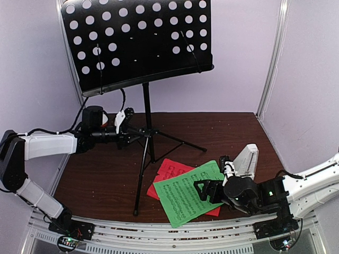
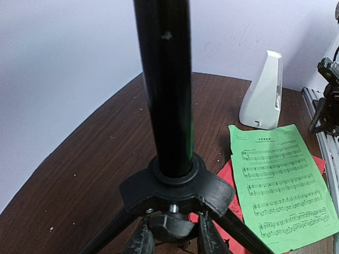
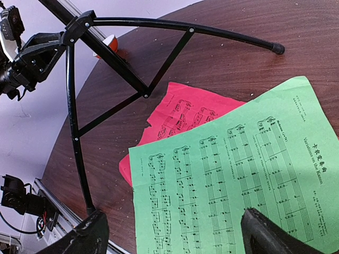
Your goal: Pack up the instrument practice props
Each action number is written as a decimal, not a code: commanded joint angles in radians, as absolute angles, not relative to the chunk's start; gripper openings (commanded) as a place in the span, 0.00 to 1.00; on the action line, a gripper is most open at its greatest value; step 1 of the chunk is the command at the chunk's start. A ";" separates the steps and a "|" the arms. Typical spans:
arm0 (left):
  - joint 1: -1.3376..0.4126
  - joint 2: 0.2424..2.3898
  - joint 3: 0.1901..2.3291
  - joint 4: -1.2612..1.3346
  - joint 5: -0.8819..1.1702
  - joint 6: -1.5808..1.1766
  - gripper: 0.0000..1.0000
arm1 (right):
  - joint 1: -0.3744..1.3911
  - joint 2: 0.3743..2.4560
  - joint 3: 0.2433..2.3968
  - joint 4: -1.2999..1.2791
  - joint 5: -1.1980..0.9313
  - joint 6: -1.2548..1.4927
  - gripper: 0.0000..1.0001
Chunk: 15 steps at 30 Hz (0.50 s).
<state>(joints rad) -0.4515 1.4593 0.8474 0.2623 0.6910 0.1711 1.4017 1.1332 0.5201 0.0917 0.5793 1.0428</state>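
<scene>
A dark wood-grain table (image 1: pixel 106 180) is bearing the setup, and pale specks are lying scattered over its surface. A slotted metal rail (image 1: pixel 159 233) is running along its near edge. Plain pale walls (image 1: pixel 32 63) are enclosing the table at left, rear and right, with a white corner post (image 1: pixel 275 58) standing at the right rear. A small orange-and-white bowl (image 3: pixel 109 44) is sitting on the table near the wall, showing only in part in the right wrist view.

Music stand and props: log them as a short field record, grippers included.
stand: upright on table, legs spread
green page: flat, overlapping red page
metronome: upright, right of the pages
left gripper: straddling the stand's hub knob, grip unclear
right gripper: open, over green page
</scene>
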 commanded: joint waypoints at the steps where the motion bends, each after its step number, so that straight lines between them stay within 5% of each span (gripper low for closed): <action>1: -0.445 1.473 0.891 0.268 0.704 0.127 0.15 | 1.398 1.134 0.546 0.074 0.588 1.035 0.89; 15: -0.445 1.441 0.944 0.104 0.840 -0.253 0.06 | 1.397 1.109 0.533 0.066 0.597 1.037 0.89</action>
